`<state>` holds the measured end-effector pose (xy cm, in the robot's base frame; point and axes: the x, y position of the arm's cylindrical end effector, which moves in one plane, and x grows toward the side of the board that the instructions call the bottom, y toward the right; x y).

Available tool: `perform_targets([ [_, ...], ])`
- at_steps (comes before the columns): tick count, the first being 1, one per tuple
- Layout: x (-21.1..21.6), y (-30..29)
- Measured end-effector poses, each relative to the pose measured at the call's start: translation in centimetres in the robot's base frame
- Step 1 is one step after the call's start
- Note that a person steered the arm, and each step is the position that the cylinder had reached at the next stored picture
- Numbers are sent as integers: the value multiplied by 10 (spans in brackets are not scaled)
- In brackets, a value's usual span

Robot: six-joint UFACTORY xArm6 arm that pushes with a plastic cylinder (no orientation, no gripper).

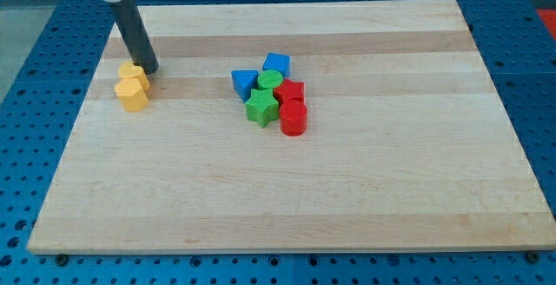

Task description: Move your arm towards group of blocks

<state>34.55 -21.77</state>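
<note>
My tip rests on the board at the view's upper left, touching the upper right of two yellow blocks: a yellow block and a yellow hexagon-like block just below it. The group of blocks sits to the tip's right near the board's middle: a blue triangle, a blue block, a green cylinder, a green star, a red star-like block and a red cylinder. They touch one another.
The wooden board lies on a blue perforated table. The arm's rod leans in from the view's top left.
</note>
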Motion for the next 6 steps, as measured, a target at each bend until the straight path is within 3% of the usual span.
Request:
perform_targets([
  [1,0,1],
  [3,5,55],
  [5,55,85],
  [6,58,121],
])
